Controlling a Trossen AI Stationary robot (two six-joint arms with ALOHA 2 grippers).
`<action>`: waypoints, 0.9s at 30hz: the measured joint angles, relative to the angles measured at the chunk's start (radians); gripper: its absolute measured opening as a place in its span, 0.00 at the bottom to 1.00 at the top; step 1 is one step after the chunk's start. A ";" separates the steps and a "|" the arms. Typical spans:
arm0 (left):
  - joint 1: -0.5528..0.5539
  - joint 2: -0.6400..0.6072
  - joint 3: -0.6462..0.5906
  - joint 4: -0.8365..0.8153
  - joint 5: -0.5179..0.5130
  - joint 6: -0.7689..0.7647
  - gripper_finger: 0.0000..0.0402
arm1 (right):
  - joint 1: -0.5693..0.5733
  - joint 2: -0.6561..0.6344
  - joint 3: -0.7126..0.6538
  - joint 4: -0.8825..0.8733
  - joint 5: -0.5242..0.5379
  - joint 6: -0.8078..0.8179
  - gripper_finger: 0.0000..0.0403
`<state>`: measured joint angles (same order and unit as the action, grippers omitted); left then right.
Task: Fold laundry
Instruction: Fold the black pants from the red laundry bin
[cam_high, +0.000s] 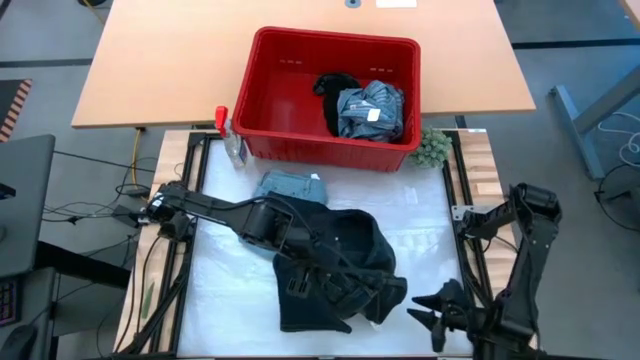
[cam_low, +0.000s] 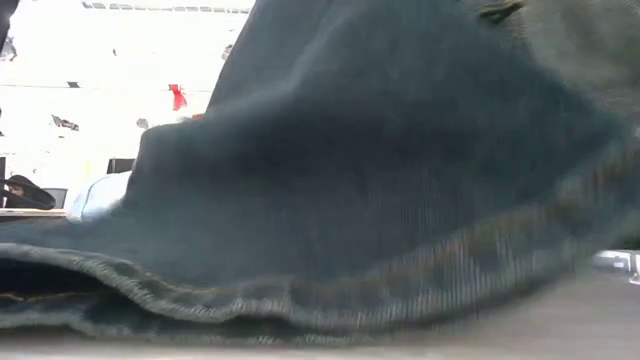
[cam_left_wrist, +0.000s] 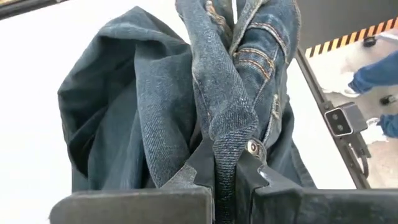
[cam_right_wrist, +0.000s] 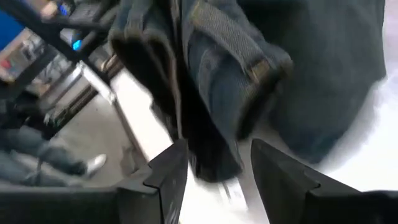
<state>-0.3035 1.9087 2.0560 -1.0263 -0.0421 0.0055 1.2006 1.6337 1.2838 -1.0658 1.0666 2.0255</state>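
Denim, dark navy jeans (cam_high: 335, 265), is heaped on the white mat just in front of the red basket (cam_high: 300, 95). Low view is filled by jeans. Left wrist view: left gripper (cam_left_wrist: 227, 180) is clamped on the jeans waistband. Right wrist view: right gripper (cam_right_wrist: 217, 165) is seen partly open around a jeans fold, contact unclear.

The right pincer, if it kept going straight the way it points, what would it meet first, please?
Probably the dark blue denim garment: its belt-looped waistband hangs right ahead of the right pincer, whose jaws stand apart.
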 joint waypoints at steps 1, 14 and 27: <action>-0.001 0.000 0.000 0.000 0.000 -0.001 0.00 | -0.012 0.001 0.000 0.003 0.021 -0.012 0.50; -0.072 -0.042 -0.071 0.011 -0.184 -0.067 0.00 | -0.143 -0.005 0.001 0.080 0.094 -0.169 0.51; -0.138 -0.483 -0.770 0.636 -0.323 -0.231 0.00 | -0.383 -0.005 0.001 0.449 -0.239 -0.735 0.50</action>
<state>-0.4419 1.4256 1.2864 -0.3905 -0.3651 -0.2258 0.8172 1.6287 1.2850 -0.6173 0.8277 1.2903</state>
